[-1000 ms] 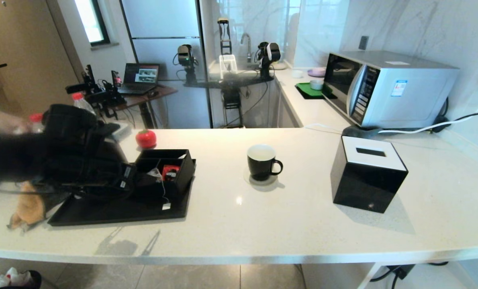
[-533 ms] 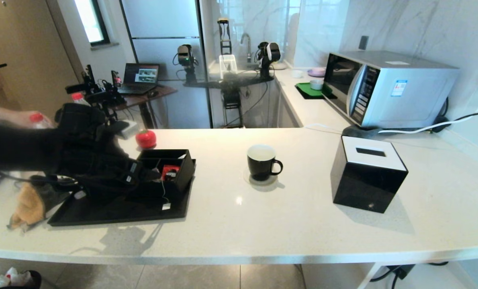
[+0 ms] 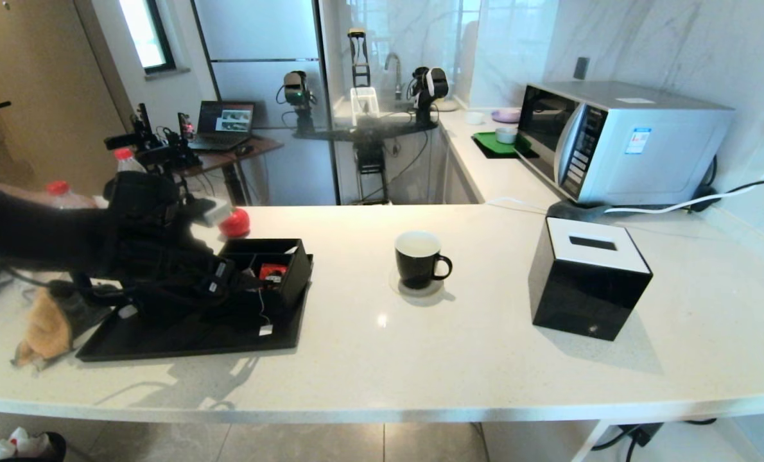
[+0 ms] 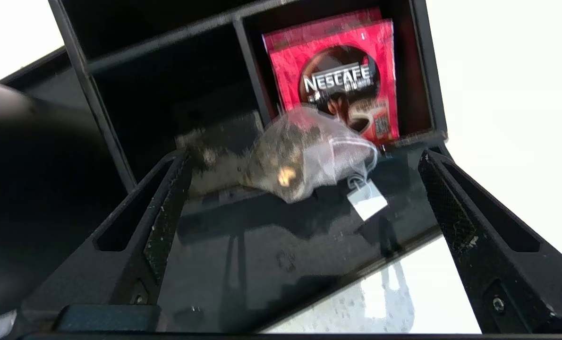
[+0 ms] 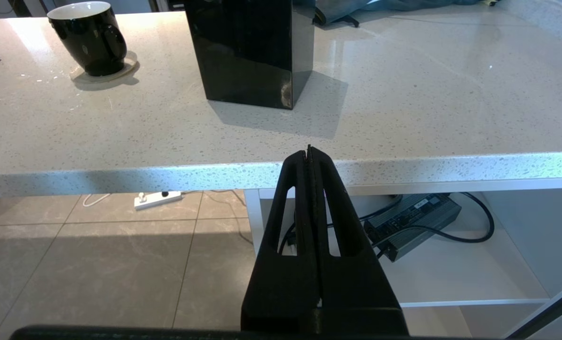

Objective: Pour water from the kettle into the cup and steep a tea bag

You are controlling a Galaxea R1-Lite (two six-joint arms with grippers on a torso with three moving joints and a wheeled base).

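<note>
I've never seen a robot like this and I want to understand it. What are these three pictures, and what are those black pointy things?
It is a robot with two arms and three cameras. One picture comes from its head, looking down at a white counter. The other two come from cameras on its wrists.

The black pointy things are its fingers. In the left wrist picture the left gripper has its fingers spread wide, with the tea bag lying between them on the edge of a black box. Nothing is held yet. A red coffee packet stands in the box, which sits on a black tray.

The right gripper is shut and empty, waiting below the counter's front edge.

Also on the counter: the cup, a black tissue box and a microwave.
</note>
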